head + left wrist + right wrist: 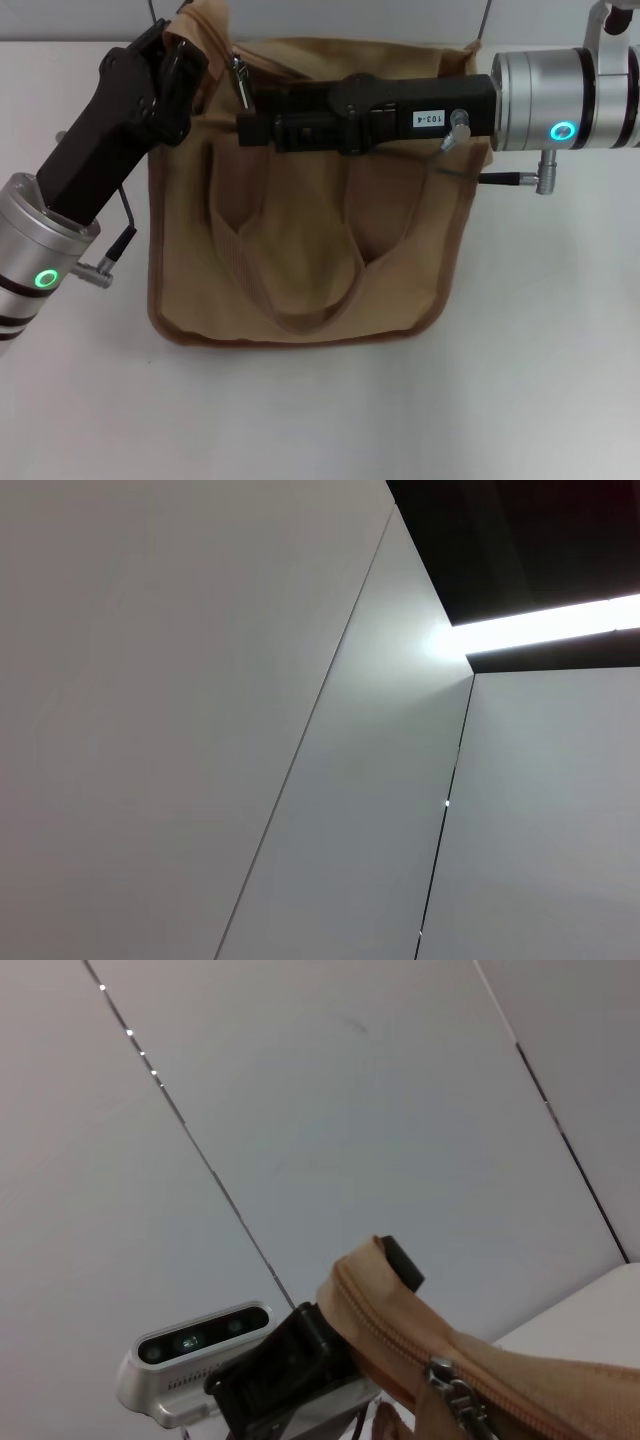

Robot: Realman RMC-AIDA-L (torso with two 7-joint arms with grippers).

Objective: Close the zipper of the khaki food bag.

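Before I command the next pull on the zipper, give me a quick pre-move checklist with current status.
1. Left end effector clamps the top left corner of the khaki food bag: ok.
2. Right end effector reaches the silver pull tab at the bag's left end: looks ok, grip on it cannot tell.
3. Zipper teeth meshed near the corner: cannot tell.
4. Handles lie on the bag front, off the zipper line: ok.
5. Bag rests flat on the white table: ok.
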